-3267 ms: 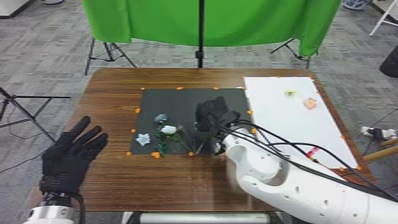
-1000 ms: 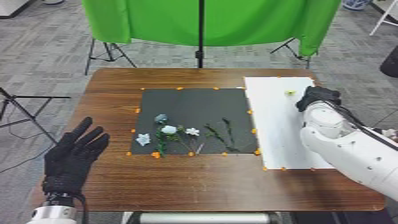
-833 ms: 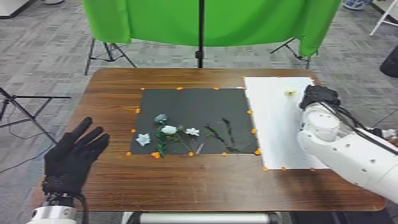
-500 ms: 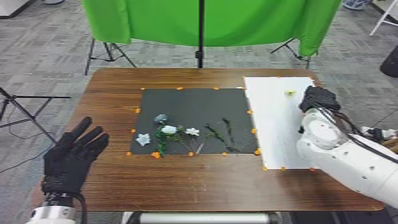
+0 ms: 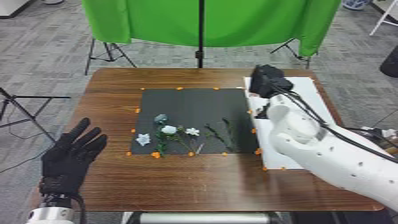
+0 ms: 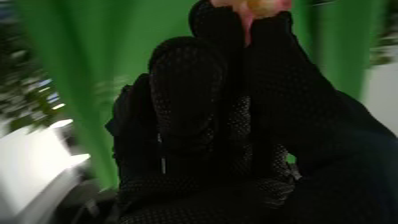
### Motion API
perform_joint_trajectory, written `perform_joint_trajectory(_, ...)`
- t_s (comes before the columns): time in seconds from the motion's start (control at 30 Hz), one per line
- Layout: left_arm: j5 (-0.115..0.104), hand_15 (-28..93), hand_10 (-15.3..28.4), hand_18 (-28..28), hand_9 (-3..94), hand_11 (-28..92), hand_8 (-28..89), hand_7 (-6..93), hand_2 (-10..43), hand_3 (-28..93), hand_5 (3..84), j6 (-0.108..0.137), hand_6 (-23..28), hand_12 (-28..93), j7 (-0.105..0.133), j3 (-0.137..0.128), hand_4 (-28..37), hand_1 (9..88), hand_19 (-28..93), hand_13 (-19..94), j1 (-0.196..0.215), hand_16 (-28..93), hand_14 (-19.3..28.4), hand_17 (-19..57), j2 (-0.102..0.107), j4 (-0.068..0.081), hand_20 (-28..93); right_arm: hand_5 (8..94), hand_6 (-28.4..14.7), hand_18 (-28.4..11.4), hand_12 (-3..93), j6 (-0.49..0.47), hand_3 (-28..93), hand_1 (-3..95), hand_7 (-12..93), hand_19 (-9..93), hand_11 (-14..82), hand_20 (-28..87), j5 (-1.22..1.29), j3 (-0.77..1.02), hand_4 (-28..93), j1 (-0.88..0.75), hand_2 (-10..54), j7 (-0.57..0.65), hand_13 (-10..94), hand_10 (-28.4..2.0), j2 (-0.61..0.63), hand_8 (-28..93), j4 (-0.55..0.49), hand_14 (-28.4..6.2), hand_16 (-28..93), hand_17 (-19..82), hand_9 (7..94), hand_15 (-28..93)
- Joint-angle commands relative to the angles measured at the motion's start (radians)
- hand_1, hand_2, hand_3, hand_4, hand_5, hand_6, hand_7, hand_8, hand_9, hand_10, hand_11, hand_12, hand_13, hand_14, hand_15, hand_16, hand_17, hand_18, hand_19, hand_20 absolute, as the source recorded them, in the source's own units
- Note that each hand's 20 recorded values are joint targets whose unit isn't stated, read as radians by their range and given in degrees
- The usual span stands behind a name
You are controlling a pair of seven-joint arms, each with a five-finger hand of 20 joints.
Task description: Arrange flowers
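In the head view my right hand [image 5: 267, 80] is above the far part of the white sheet [image 5: 279, 161]. The right wrist view shows that hand [image 6: 191, 95] pinching a pink-orange flower [image 6: 264, 7] between fingertips and thumb. On the black mat [image 5: 191, 102] lie a blue-grey flower [image 5: 160, 118], a white rose [image 5: 169, 129], a small white flower [image 5: 192, 131] and a pale star-shaped flower [image 5: 143, 139], with green stems [image 5: 228, 134] on the mat's right part. My left hand [image 5: 67, 162] is open by the table's left edge.
Orange markers [image 5: 155, 155] line the mat and the sheet. The brown table [image 5: 178, 187] extends around both. Behind it stand a green cloth backdrop [image 5: 151, 22] and its black pole [image 5: 201, 45].
My right hand has moved from the white sheet's right side leftward and toward the far edge. Earlier it was over the mat, while a pinkish flower lay on the sheet. The left hand has barely moved.
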Motion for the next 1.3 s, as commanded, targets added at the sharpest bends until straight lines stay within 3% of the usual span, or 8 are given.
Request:
perform_joint_trajectory(0.03, 0.017, 49, 20.3, 28.3, 35.5, 21, -9, 10.4, 6.5, 79, 38.5, -0.016, 9.1, 10, -0.026, 0.001, -28.0, 22.6, 58, 24, -0.002, -9, 28.1, -9.2, -0.017, -0.001, 7, 84.7, 1.7, -17.0, 34.7, -0.028, 69, 60.0, 21, 85, 11.4, 40, -0.071, -0.060, -28, -0.045, -9.5, -0.009, 81, -6.3, -0.154, 2, -0.023, 0.0, 29, 38, 93.5, 55)
perform_joint_trajectory(0.33, 0.038, 49, 20.3, 28.3, 35.5, 21, -9, 10.3, 6.5, 79, 38.5, -0.033, 9.1, 10, -0.080, -0.013, -28.0, 22.6, 58, 24, -0.016, -9, 28.2, -9.2, -0.043, 0.002, 7, 84.0, 1.9, -16.8, 34.8, -0.091, 70, 59.1, 21, 84, 10.7, 39, -0.106, -0.061, -28, -0.109, -9.5, 0.020, 78, -6.6, -0.139, 1, -0.028, -1.0, 30, 35, 91.9, 54)
perform_joint_trajectory(0.5, 0.027, 49, 20.3, 28.3, 35.5, 22, -9, 10.4, 6.5, 79, 38.5, -0.029, 9.1, 10, -0.071, -0.008, -28.0, 22.6, 58, 24, -0.014, -9, 28.2, -9.3, -0.029, 0.003, 7, 81.5, 1.8, -17.7, 34.4, -0.212, 70, 54.3, 18, 84, 11.5, 40, -0.166, -0.028, -28, -0.146, -9.5, 0.004, 72, -7.4, -0.123, 0, -0.062, -3.4, 28, 29, 87.1, 59)
perform_joint_trajectory(0.73, 0.019, 49, 20.3, 28.4, 35.5, 22, -9, 10.4, 6.5, 79, 38.4, -0.026, 9.0, 10, -0.062, -0.001, -27.9, 22.7, 58, 24, -0.011, -9, 28.1, -9.2, -0.015, 0.004, 7, 71.9, 2.1, -20.8, 16.8, -0.187, 79, 39.0, 16, 84, 31.2, 45, -0.201, -0.004, -28, -0.170, -9.5, -0.032, 60, -11.4, -0.108, -12, -0.090, -9.8, 15, 24, 70.3, 71)
perform_joint_trajectory(0.87, 0.018, 49, 20.3, 28.4, 35.5, 21, -9, 10.4, 6.6, 79, 38.5, -0.026, 9.1, 10, -0.061, 0.000, -27.9, 22.7, 58, 24, -0.011, -9, 28.1, -9.2, -0.015, 0.004, 7, 69.1, 1.7, -21.5, 16.2, -0.163, 79, 34.9, 16, 84, 31.0, 46, -0.235, -0.002, -28, -0.160, -9.5, -0.045, 57, -13.0, -0.090, -13, -0.106, -11.1, 15, 23, 67.1, 72)
perform_joint_trajectory(1.07, 0.004, 49, 20.3, 28.4, 35.4, 21, -9, 10.4, 6.6, 79, 38.4, -0.014, 9.1, 10, -0.034, 0.010, -27.7, 22.7, 58, 24, -0.007, -9, 28.1, -9.2, -0.001, 0.004, 7, 64.7, -0.1, -22.2, 15.8, -0.132, 78, 30.8, 15, 84, 29.7, 48, -0.205, 0.027, -28, -0.126, -9.5, -0.043, 53, -15.8, -0.051, -13, -0.133, -13.4, 14, 21, 62.0, 75)
perform_joint_trajectory(1.27, 0.015, 49, 20.3, 28.4, 35.4, 21, -9, 10.4, 6.6, 79, 38.5, -0.016, 9.1, 10, -0.040, 0.012, -27.8, 22.8, 58, 24, -0.012, -9, 28.1, -9.2, -0.015, 0.003, 6, 60.5, -0.5, -22.4, 14.6, -0.080, 78, 29.4, 14, 82, 25.2, 48, -0.119, -0.005, -28, 0.001, -9.5, 0.006, 50, -16.2, 0.009, -13, -0.051, -14.4, 12, 20, 59.0, 73)
perform_joint_trajectory(1.3, 0.008, 49, 20.3, 28.4, 35.4, 21, -9, 10.4, 6.6, 79, 38.5, -0.013, 9.1, 10, -0.028, 0.017, -27.8, 22.7, 58, 24, -0.011, -9, 28.1, -9.2, -0.006, 0.003, 6, 59.9, -0.4, -22.3, 14.4, -0.079, 78, 29.3, 14, 82, 24.5, 48, -0.102, -0.012, -28, 0.023, -9.5, 0.015, 50, -16.2, 0.020, -13, -0.028, -14.4, 11, 20, 58.4, 72)
